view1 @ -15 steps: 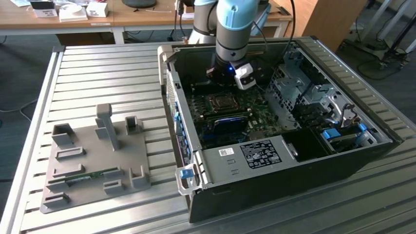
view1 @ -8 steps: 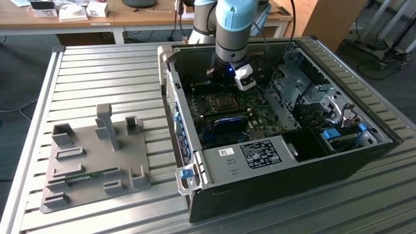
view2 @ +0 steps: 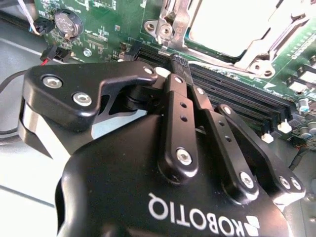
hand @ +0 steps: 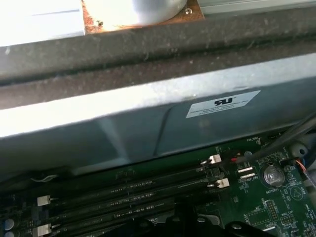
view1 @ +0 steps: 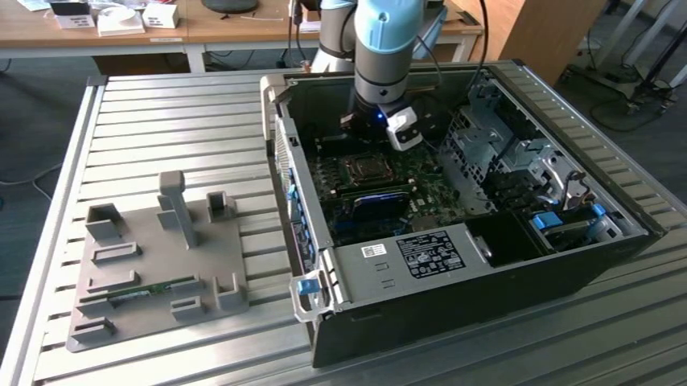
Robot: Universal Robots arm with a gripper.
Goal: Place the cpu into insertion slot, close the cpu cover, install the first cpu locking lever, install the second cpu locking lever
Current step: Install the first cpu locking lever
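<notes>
From the exterior view's left I've got one grey fixture plate (view1: 150,265) flat on the slatted tabletop (view1: 161,121), its posts and pockets there to park parts; a single green strip sits in one pocket, too small for me to name. Moving right, one open computer case (view1: 451,217) lies on its side so the motherboard (view1: 413,189) faces up and I can reach straight down. My one arm (view1: 387,56) drops into the case, hand (view1: 376,133) low over the board beside the insertion slot (view1: 365,169).

In the second wrist view the hand (view2: 178,64) has its fingers pressed together with nothing between them, tips just over the black memory slots (view2: 232,96); I count four of those. Just past them is the cpu cover (view2: 256,42), folded flat over the slot, and through its window the cpu (view2: 227,24) shows bright, so I judge it seated. One lever (view2: 170,17) runs along the frame's edge; I can't tell whether it's latched.
</notes>
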